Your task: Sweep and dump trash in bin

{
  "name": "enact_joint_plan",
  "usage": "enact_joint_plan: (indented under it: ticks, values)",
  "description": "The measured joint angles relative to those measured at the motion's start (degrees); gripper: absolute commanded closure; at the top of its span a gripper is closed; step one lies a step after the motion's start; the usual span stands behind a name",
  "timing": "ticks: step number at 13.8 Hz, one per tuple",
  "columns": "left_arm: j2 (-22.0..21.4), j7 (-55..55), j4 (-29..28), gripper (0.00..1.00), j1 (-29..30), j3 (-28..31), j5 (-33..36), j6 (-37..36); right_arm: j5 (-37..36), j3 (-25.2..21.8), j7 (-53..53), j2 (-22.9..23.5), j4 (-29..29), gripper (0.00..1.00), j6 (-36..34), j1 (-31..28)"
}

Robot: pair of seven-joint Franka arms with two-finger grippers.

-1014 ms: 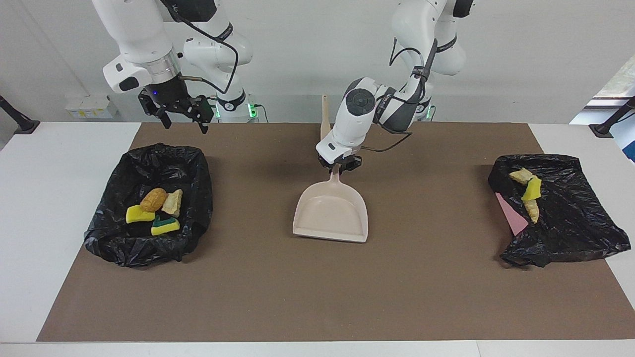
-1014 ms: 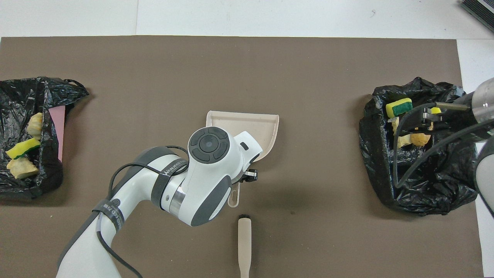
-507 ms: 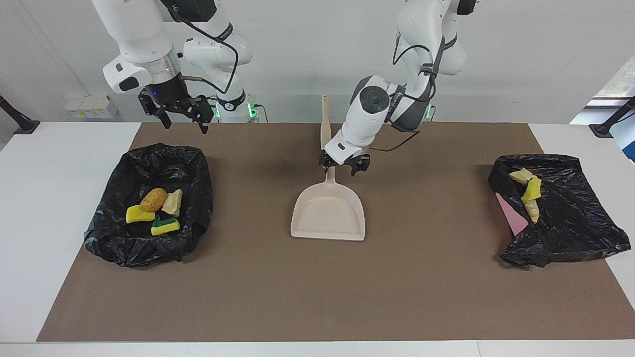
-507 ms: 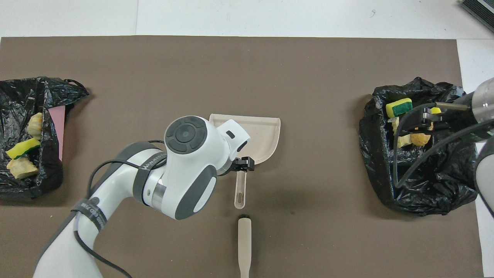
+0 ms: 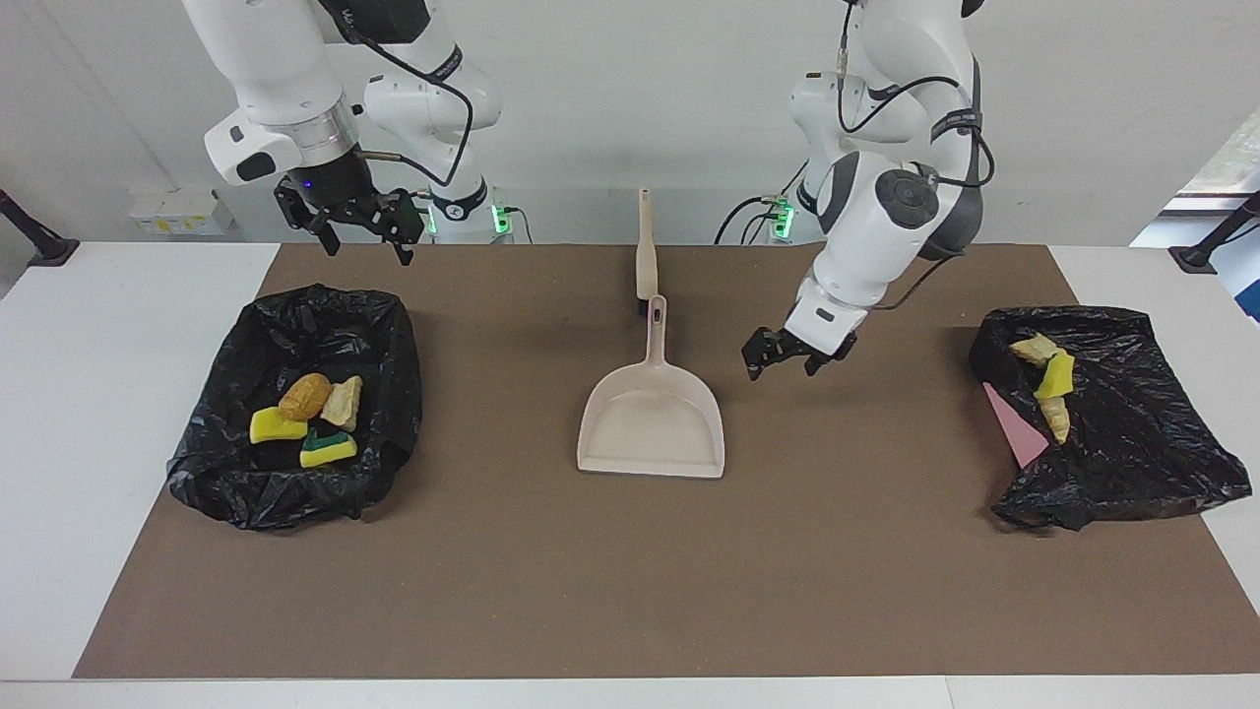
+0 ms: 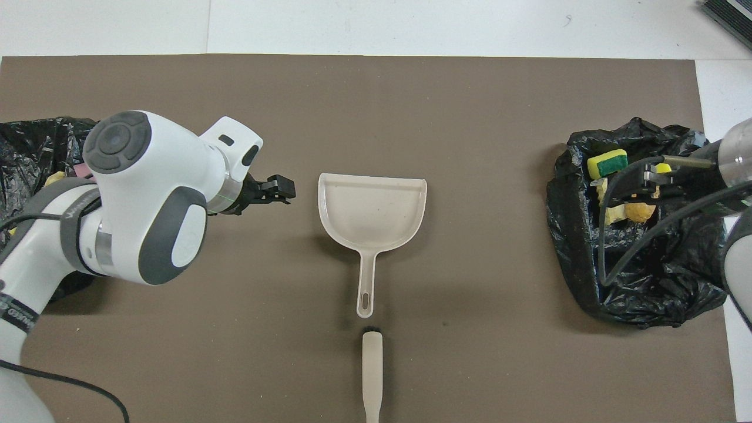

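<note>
Trash [image 5: 305, 418] is seen lying in the black bin bag [image 5: 295, 335] under the raised right pincer [image 5: 366, 231], whose fingers are spread and empty. More scraps [image 5: 1051, 379] are lodged in a second black bag [image 5: 1132, 433] at the left arm's end. Left pincer [image 5: 787, 354] is held over the counter [image 5: 630, 591] between that bag and the dustpan [image 5: 655, 423], fingers apart, nothing gripped. Brush [image 5: 645, 246] is laid just past the dustpan handle.

- Trash [image 5: 307, 418]: yellow sponge pieces and tan chunks, heaped in the black-lined bin [image 5: 295, 492] at the right arm's end.
- More scraps [image 5: 1051, 382] on the black bag [image 5: 1132, 443] at the left arm's end.
</note>
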Motion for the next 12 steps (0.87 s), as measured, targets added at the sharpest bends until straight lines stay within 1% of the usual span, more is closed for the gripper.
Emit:
enact_joint_plan:
  ticks: [7, 9, 12]
  values:
    - [-1.17, 18.94, 2.07, 0.0, 12.2, 0.08, 2.67, -1.2, 0.0, 0.0, 0.0, 0.0, 0.0, 0.0, 0.0, 0.0]
    - [-1.45, 23.31, 3.71, 0.0, 14.84, 0.08, 4.03, -3.75, 0.0, 0.0, 0.0, 0.0, 0.0, 0.0, 0.0, 0.0]
    - [-1.65, 25.32, 6.9, 0.0, 17.48, 0.09, 5.46, -7.89, 0.0, 0.0, 0.0, 0.0, 0.0, 0.0, 0.0, 0.0]
